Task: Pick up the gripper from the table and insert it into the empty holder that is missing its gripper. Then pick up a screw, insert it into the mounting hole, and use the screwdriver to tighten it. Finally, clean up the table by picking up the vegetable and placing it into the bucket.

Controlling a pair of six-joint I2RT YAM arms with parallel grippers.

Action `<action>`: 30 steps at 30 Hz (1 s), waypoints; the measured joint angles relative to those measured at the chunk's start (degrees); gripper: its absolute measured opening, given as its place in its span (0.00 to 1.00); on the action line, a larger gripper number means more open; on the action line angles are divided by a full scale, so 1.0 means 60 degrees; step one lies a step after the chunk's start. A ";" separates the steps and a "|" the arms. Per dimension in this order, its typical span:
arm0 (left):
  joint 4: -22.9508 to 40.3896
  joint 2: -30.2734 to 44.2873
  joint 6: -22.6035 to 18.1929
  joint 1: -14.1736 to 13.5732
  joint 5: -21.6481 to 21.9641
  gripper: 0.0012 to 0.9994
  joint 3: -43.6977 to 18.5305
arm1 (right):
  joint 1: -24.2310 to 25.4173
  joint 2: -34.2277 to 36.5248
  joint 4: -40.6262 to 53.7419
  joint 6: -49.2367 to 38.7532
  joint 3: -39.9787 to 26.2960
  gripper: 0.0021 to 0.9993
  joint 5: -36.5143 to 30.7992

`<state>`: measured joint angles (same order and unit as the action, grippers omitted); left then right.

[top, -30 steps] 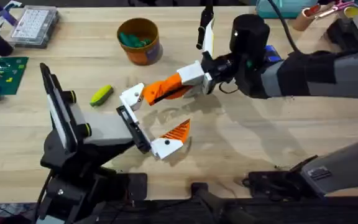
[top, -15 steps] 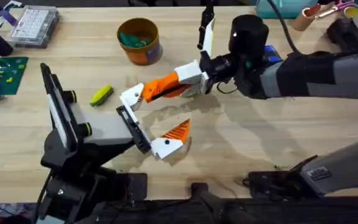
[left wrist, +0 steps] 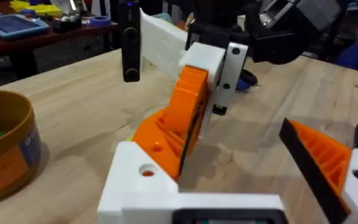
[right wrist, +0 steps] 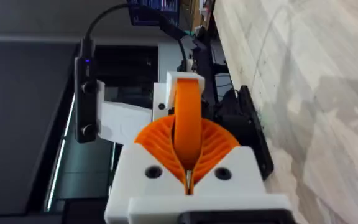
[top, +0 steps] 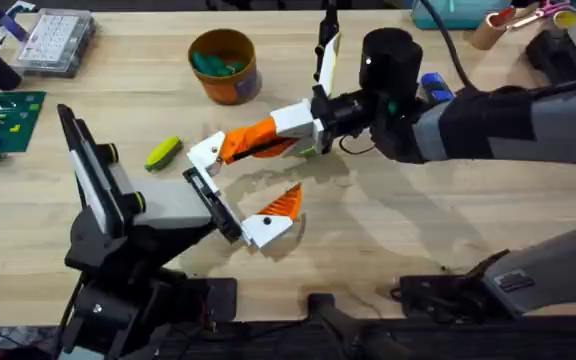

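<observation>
Right end effector (top: 243,145): orange pads closed on the gripper (top: 208,153), held above the bench (top: 418,230) with its white base just beside the upper end of the holder (top: 213,203).
Holder: black crossbar carrying the twin finger (top: 273,215) at its lower end.
Left end effector: wide open.
Vegetable (top: 163,152): lay on the bench, left of the holder.
Bucket (top: 223,65): stood well behind, teal bits inside.
Parts box (top: 56,40): far left corner.
</observation>
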<state>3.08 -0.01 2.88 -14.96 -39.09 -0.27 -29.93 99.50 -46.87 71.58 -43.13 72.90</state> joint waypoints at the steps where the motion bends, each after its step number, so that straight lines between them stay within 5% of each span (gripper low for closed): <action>1: 0.0002 0.0000 0.0028 0.0000 -0.0017 0.99 0.0001 | -0.0011 0.0000 0.0031 -0.0002 0.0000 0.02 0.0002; 30: 0.0021 0.0000 0.0101 0.0004 -0.0332 0.99 -0.0001 | 0.0026 0.0000 0.0116 0.0001 0.0000 0.02 0.0054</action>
<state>3.20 -0.01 3.49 -14.94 -41.08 -0.27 -29.78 99.50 -46.17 71.59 -43.13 73.23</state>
